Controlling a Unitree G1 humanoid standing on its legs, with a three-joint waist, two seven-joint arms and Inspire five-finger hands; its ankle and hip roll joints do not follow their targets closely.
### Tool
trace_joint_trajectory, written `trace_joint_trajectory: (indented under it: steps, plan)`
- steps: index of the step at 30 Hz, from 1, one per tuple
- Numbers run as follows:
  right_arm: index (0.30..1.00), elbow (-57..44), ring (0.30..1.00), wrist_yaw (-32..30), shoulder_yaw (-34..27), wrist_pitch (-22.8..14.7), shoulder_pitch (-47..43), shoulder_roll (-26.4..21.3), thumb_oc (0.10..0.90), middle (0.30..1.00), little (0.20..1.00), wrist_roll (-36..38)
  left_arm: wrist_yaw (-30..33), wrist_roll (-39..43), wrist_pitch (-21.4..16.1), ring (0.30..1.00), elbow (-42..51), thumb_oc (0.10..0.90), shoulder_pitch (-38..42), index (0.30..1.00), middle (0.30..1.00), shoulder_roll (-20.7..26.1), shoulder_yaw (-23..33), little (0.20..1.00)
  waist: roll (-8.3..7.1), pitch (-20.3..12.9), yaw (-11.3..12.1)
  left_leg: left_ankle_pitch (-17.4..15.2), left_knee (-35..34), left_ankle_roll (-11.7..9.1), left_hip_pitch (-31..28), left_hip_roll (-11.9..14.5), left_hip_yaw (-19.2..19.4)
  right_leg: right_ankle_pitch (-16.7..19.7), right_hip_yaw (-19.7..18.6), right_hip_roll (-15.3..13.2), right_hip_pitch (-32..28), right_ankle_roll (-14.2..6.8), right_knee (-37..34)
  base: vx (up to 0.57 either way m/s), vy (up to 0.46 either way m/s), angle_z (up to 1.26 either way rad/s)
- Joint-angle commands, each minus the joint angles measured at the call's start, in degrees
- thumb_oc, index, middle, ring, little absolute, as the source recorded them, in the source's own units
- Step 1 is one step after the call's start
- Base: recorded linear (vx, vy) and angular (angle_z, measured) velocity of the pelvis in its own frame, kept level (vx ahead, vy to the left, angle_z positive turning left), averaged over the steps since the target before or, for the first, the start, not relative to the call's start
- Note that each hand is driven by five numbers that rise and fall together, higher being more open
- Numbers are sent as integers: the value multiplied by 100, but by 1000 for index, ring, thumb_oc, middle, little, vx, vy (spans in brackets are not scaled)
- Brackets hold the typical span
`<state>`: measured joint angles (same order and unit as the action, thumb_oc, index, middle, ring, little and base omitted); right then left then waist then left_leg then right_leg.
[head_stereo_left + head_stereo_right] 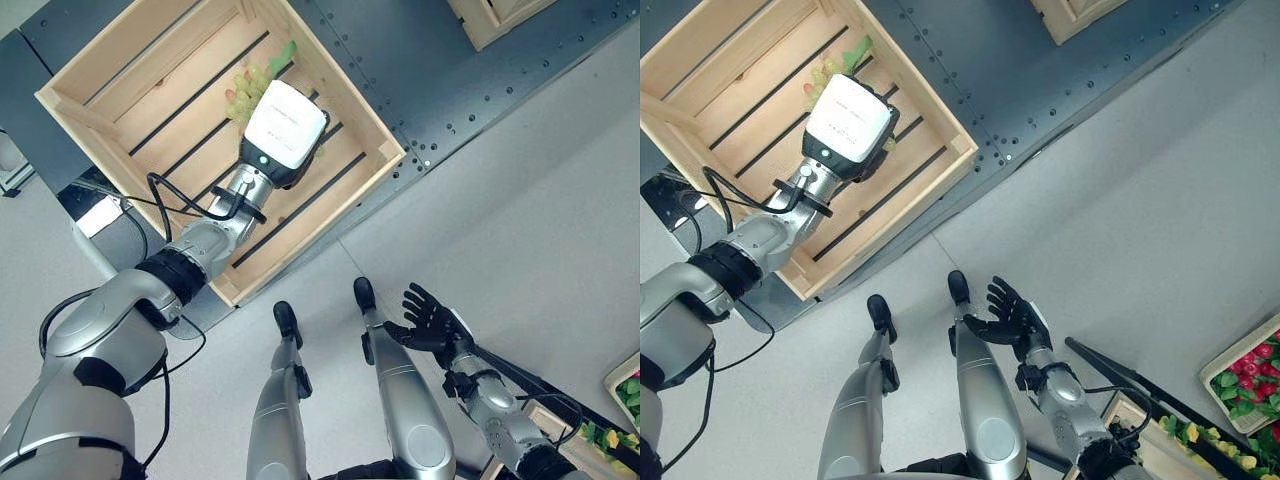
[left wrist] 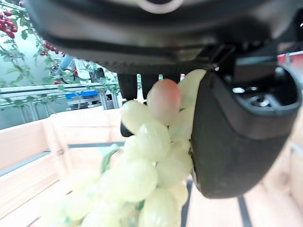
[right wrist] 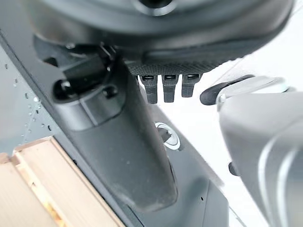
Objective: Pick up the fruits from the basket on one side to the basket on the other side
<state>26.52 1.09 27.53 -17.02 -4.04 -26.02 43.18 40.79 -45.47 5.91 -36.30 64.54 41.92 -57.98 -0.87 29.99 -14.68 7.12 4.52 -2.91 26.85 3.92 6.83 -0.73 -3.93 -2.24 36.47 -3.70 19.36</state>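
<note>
In the left eye view, your left hand is inside the wooden crate, over the slatted bottom near the far side wall, with a bunch of green grapes showing just past it. Your right hand hangs low over the grey floor, well apart from the crate, fingers spread and holding nothing.

The right eye view adds a second crate at the lower right edge, with red fruit and green leaves in it.

In the left wrist view, the thumb presses against the grapes, clamping the bunch above the crate's slats.

In the right wrist view, the fingers stand out straight.
</note>
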Motion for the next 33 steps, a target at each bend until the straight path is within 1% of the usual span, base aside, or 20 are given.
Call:
trace_joint_trajectory:
  steps: [1, 2, 6, 7, 9, 10, 12, 19, 20, 21, 23, 25, 27, 29, 31, 33]
  plan:
    - [900, -557, 900, -81, -393, -410, 506, -83, 800, 900, 900, 26, 325, -328, -131, 742, 513, 695, 519, 742, 742, 374, 605, 742, -31, -20, -140, -88, 498, 58, 185, 98, -156, 562, 73, 135, -510, 269, -678, 0, 0, 0]
    - [900, -556, 900, -74, -402, -404, 514, -79, 800, 900, 900, 20, 283, -325, -97, 900, 566, 800, 518, 900, 900, 383, 596, 900, -28, -20, -139, -90, 491, 60, 176, 99, -155, 559, 74, 133, -515, 266, -676, 0, 0, 0]
    - [900, -582, 900, -94, -385, -374, 524, -69, 800, 900, 900, -18, 178, -238, -181, 900, 602, 800, 540, 900, 900, 444, 537, 900, -25, -20, -141, -78, 464, 66, 148, 101, -144, 575, 70, 128, -546, 260, -706, 0, 0, 0]
    - [900, -583, 900, -94, -379, -392, 550, -71, 800, 900, 900, -32, 171, -202, -337, 900, 568, 800, 554, 900, 900, 466, 525, 900, -24, -20, -148, -76, 469, 60, 142, 110, -133, 576, 70, 125, -555, 258, -711, 0, 0, 0]
    - [900, -587, 900, -97, -378, -400, 557, -79, 800, 900, 900, -34, 138, -185, -384, 900, 591, 800, 559, 900, 900, 472, 501, 900, -23, -20, -151, -77, 480, 58, 151, 110, -129, 576, 70, 122, -554, 260, -715, 0, 0, 0]
    - [900, -596, 900, -91, -389, -398, 573, -72, 800, 900, 900, -57, 71, -261, -519, 900, 630, 800, 569, 900, 900, 494, 488, 900, -20, -20, -153, -76, 483, 58, 152, 112, -124, 577, 72, 121, -553, 259, -711, 0, 0, 0]
    - [900, -602, 900, -85, -391, -389, 568, -74, 800, 900, 900, -52, 26, -239, -621, 900, 671, 800, 594, 900, 900, 509, 451, 900, -24, -20, -151, -73, 495, 62, 178, 113, -122, 581, 73, 121, -530, 260, -700, 0, 0, 0]
    - [900, -624, 900, -110, -391, -378, 568, -100, 800, 900, 900, -61, -365, 30, -750, 900, 757, 800, 732, 900, 900, 578, 322, 900, 8, -20, -155, -83, 554, 60, 246, 109, -121, 577, 81, 101, -470, 252, -666, 0, 0, 0]
    - [900, -626, 900, -97, -414, -374, 573, -111, 800, 900, 900, -70, -454, 79, -646, 900, 792, 800, 714, 900, 900, 607, 325, 900, 21, -20, -154, -78, 560, 60, 267, 109, -112, 576, 82, 96, -450, 253, -661, 0, 0, 0]
    - [900, -629, 900, -100, -416, -371, 573, -114, 800, 900, 900, -73, -478, 117, -630, 900, 798, 800, 710, 900, 900, 617, 328, 900, 25, -20, -152, -76, 558, 60, 268, 108, -110, 575, 82, 96, -448, 254, -659, 7, 30, 0]
    - [900, -649, 900, -97, -439, -358, 583, -144, 800, 900, 900, -80, -783, 264, -461, 900, 810, 800, 719, 900, 900, 669, 336, 900, 47, -20, -148, -71, 545, 64, 273, 98, -108, 572, 75, 97, -437, 257, -665, 0, 0, 0]
    - [900, -657, 900, -82, -472, -357, 593, -164, 800, 900, 900, -70, -986, 349, -164, 900, 760, 800, 637, 900, 900, 689, 349, 900, 68, -20, -140, -63, 546, 63, 284, 93, -111, 567, 83, 86, -434, 257, -664, 0, 0, 0]
    - [900, -659, 900, -90, -470, -368, 600, -188, 800, 900, 900, -43, -891, 362, 219, 900, 679, 800, 557, 900, 900, 725, 410, 900, 79, -20, -122, -69, 570, 63, 304, 85, -112, 561, 88, 74, -422, 256, -658, 0, 0, 0]
    - [900, -638, 900, -75, -468, -384, 587, -185, 800, 900, 900, -37, -833, 260, 381, 900, 578, 800, 496, 900, 900, 693, 493, 900, 81, -20, -106, -71, 580, 70, 322, 81, -117, 560, 98, 65, -405, 261, -651, 0, 0, 0]
    - [900, -615, 900, -85, -461, -384, 552, -175, 800, 900, 900, -11, -917, 236, 554, 900, 456, 800, 464, 900, 900, 643, 533, 900, 81, -20, -98, -76, 586, 67, 328, 79, -128, 558, 103, 63, -405, 264, -652, -4, -10, 2]
    - [900, -570, 900, -108, -429, -388, 487, -139, 800, 900, 900, 33, -823, 92, 632, 900, 84, 800, 397, 900, 900, 507, 598, 900, 46, -20, -88, -80, 590, 68, 337, 78, -140, 561, 120, 64, -414, 267, -668, -10, -35, 6]
